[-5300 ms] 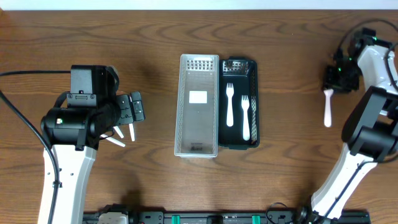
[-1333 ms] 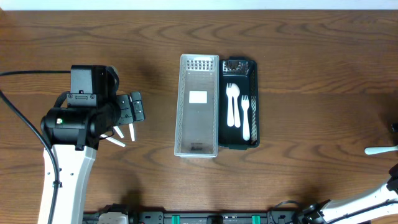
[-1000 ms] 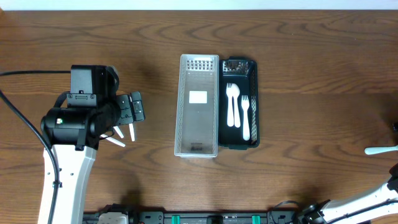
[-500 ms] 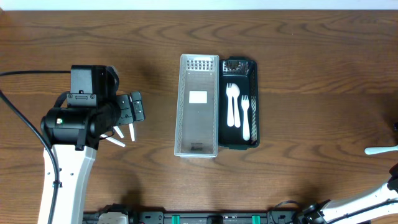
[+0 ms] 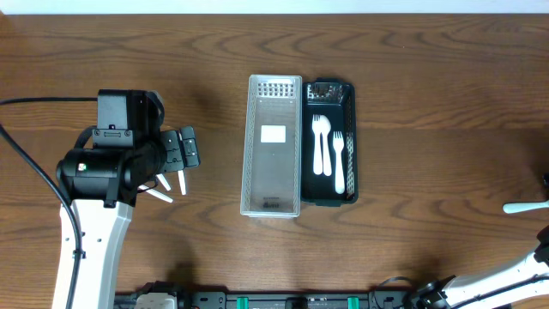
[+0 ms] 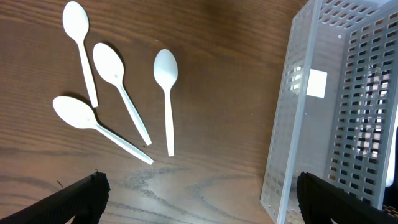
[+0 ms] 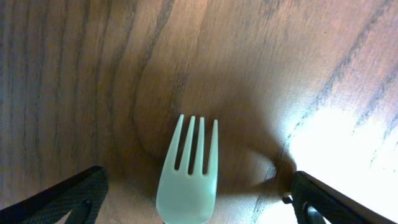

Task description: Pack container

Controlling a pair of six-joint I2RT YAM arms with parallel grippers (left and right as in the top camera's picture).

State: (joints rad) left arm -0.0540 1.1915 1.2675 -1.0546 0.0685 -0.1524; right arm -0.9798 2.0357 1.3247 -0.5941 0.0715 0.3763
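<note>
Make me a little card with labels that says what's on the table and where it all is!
spoons: four white spoons loose on the table, left of the basket
basket: clear basket, only a white sticker inside
tray: black tray against the basket's right side, white cutlery in it
fork: white fork lying on the table, far right
left tool: open, near the spoons
right tool: open, either side of the fork

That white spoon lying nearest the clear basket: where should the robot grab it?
Probably mid-handle, coming straight down from above and pinching across the handle's width. The spoon lies flat on the table. Its handle is straight and thin, with bare wood on either side, while its bowl is wide and rounded.
</note>
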